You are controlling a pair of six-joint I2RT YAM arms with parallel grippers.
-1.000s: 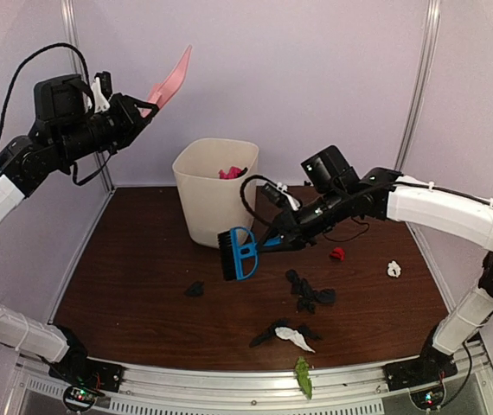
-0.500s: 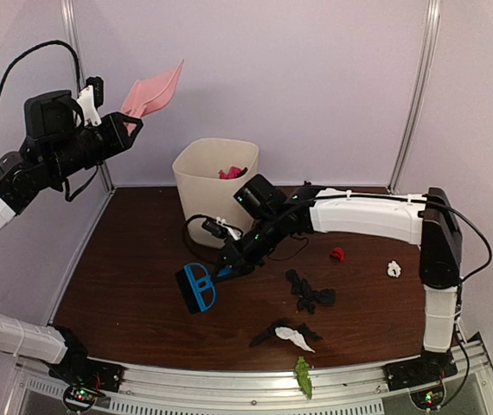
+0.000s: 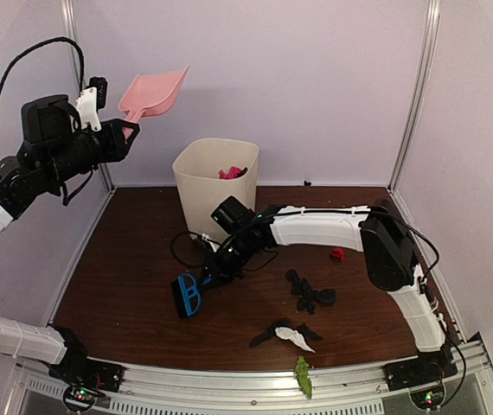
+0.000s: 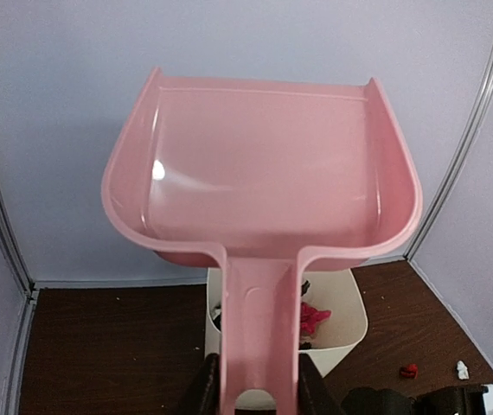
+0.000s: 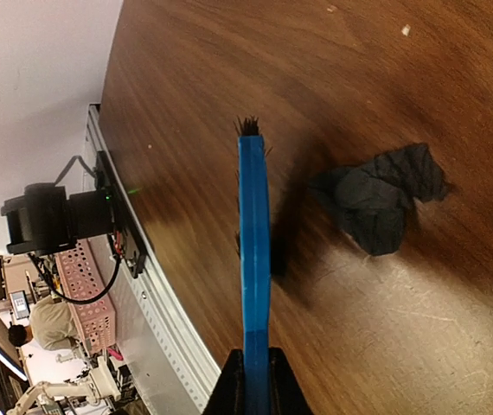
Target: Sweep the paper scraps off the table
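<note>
Right fingers (image 5: pixel 232 386) pinch the blue brush (image 5: pixel 253 259) by its handle; its long axis points near-left, head just beside a black scrap (image 5: pixel 380 201) on the tabletop (image 3: pixel 117 285), other paper scraps (image 3: pixel 309 294) lying rightward. Left fingers (image 4: pixel 205 391) clamp the raised pink dustpan (image 4: pixel 264 173) by its handle.

This is a robotics lab, with the wood-grain table (image 3: pixel 125 294) set up as an enclosed test cell. Plain pale panel walls (image 3: pixel 316 86) framed by aluminium posts (image 3: pixel 415 95) stand along its far, left and right edges, and two arm bases (image 3: pixel 86 367) are bolted to the silver metal rail (image 3: pixel 229 376) along its near edge. Beyond that near edge, the right wrist view shows a wider workroom with a seated person (image 5: pixel 52 324) and a pink perforated crate (image 5: pixel 82 290).
</note>
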